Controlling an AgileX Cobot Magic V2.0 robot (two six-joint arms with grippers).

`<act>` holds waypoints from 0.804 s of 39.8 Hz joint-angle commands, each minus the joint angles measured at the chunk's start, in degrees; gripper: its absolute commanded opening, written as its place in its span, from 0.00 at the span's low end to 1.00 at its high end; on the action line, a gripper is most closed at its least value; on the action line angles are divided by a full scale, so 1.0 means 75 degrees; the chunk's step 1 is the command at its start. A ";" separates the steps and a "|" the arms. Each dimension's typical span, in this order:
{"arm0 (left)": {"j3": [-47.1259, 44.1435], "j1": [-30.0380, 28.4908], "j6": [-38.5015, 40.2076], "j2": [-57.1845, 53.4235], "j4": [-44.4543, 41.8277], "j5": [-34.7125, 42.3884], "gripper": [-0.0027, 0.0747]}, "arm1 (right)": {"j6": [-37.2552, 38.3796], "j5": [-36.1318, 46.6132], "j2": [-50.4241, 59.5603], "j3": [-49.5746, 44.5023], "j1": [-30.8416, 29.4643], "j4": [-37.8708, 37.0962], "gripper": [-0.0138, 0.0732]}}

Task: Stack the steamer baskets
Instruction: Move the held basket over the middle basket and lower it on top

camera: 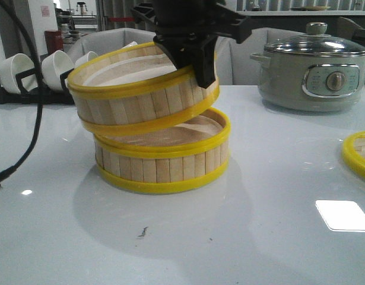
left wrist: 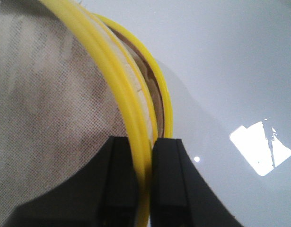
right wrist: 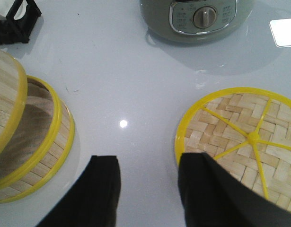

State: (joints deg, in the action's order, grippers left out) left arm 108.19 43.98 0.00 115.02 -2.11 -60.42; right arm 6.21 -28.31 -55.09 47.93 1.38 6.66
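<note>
The left gripper (left wrist: 144, 156) is clamped on the upper basket's (camera: 135, 89) rim, tilted over the lower basket (camera: 164, 157). The right gripper's (right wrist: 150, 182) fingers stand apart, empty, the lid (right wrist: 244, 142) beside one.

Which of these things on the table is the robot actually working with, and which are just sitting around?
Part of the job:
- upper steamer basket, tilted, its rim pinched by the left hand
- lower steamer basket on the table
- woven lid, lying flat near the open right hand

Just lying about:
- electric pot
- white bowls on a black rack
</note>
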 commanded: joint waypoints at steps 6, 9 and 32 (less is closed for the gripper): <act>0.0312 0.0072 -0.0289 -0.0185 0.0403 0.0652 0.16 | -0.0060 0.0578 0.0063 0.0285 -0.0026 0.0032 0.63; 0.0312 0.0072 -0.0288 -0.0133 0.0547 0.0711 0.16 | -0.0060 0.0578 0.0063 0.0285 -0.0026 0.0032 0.63; 0.0312 0.0072 -0.0481 -0.0054 0.1100 0.1067 0.16 | -0.0060 0.0578 0.0063 0.0285 -0.0026 0.0032 0.63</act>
State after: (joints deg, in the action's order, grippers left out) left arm 108.19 43.98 -2.99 118.50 4.72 -56.41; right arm 6.21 -28.31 -55.09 47.93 1.38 6.66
